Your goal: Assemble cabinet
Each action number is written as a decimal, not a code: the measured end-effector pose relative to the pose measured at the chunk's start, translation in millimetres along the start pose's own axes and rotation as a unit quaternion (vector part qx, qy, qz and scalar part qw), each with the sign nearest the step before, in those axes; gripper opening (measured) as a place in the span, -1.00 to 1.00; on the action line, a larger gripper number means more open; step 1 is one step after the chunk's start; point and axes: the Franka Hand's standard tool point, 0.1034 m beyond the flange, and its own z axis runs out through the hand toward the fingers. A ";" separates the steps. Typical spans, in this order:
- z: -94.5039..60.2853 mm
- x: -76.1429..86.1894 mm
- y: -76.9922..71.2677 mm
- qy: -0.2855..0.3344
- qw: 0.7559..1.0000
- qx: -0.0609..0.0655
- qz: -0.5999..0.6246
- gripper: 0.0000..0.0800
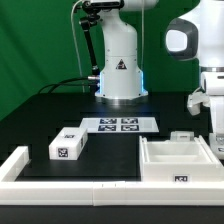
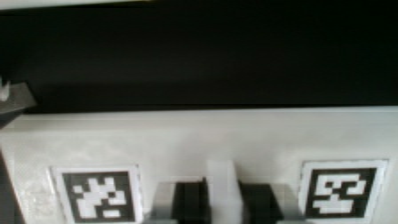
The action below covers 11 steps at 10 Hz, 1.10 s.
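The white cabinet shell lies open side up at the exterior view's right, near the table's front, with a tag on its front wall. My gripper comes down at the shell's right rear side. In the wrist view the gripper has its two dark fingers close together astride a thin white ridge of a separate white piece beside the shell, between two tags. It appears shut on that ridge. A smaller white tagged block lies apart at the exterior view's left.
The marker board lies mid-table in front of the robot base. A long white rail edges the table's front and left. A small white piece sits just behind the shell.
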 end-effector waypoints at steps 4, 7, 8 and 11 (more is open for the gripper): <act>-17.0 -8.4 -6.3 -0.010 1.000 -0.002 -0.014 -0.83; -36.8 -35.4 -2.9 -0.018 0.999 -0.008 -0.045 -0.83; -36.6 -50.4 -3.5 -0.021 0.998 -0.004 -0.054 -0.83; -36.2 -73.1 -1.1 -0.025 0.998 0.001 -0.053 -0.83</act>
